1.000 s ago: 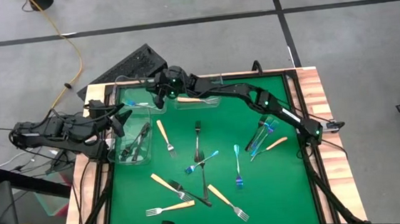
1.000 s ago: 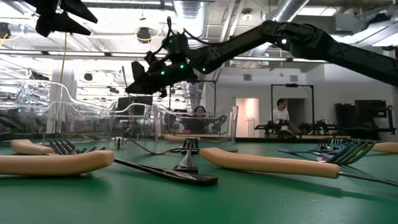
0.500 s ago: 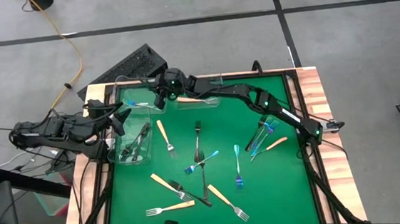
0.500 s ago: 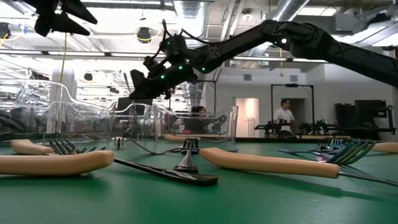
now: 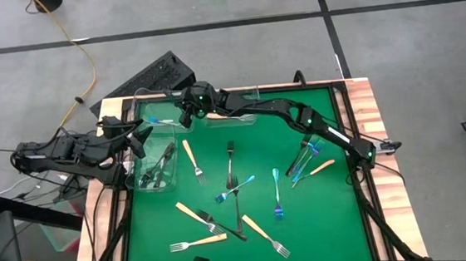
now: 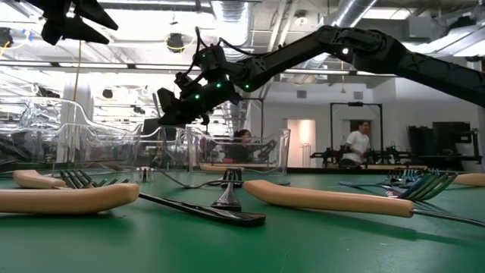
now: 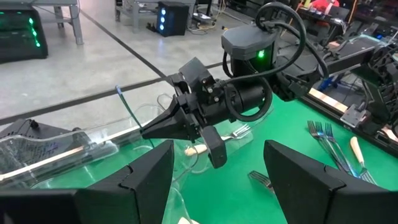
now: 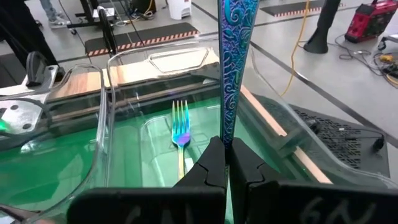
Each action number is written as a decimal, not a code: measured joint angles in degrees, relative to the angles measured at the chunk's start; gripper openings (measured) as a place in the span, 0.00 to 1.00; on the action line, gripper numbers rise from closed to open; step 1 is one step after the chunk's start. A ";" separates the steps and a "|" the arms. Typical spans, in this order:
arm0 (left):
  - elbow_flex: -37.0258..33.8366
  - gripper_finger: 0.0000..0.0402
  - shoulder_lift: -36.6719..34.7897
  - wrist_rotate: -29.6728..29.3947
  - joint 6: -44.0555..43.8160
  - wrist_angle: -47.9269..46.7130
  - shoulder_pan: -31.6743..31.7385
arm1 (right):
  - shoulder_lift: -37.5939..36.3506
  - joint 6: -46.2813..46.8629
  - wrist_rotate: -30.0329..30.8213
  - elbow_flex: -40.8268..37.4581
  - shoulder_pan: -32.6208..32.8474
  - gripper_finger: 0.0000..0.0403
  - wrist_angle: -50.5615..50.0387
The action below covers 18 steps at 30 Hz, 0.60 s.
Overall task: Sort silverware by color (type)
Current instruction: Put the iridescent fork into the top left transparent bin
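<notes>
Over the far-left corner of the green mat [image 5: 308, 233], mid-air above a clear bin [image 8: 124, 93].
Right gripper [image 5: 184, 115] clamped on a blue-iridescent fork [image 8: 232, 68], handle pinched between the fingers [image 8: 214, 165], held above that bin with another blue fork [image 8: 180, 134] already lying inside. Left gripper [image 5: 144, 142] parked just left of it at the mat's left edge, jaws spread wide with nothing in them, over a second bin [image 5: 157, 157] holding dark forks [image 5: 161, 165]. Rest of the silverware scattered across the mat: tan-handled forks [image 5: 198, 240] near the front, a dark one [image 5: 230, 160] mid-mat, a mixed cluster [image 5: 309, 159] on the right.
</notes>
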 joint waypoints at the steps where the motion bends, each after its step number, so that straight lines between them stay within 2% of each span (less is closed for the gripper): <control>1: -0.01 0.58 0.00 -0.01 0.00 -0.14 0.00 | 0.00 0.16 0.00 0.00 0.00 0.02 -0.55; 18: 0.00 0.58 0.02 0.05 -0.02 -1.86 0.00 | 1.62 1.63 0.01 0.13 0.25 0.06 0.15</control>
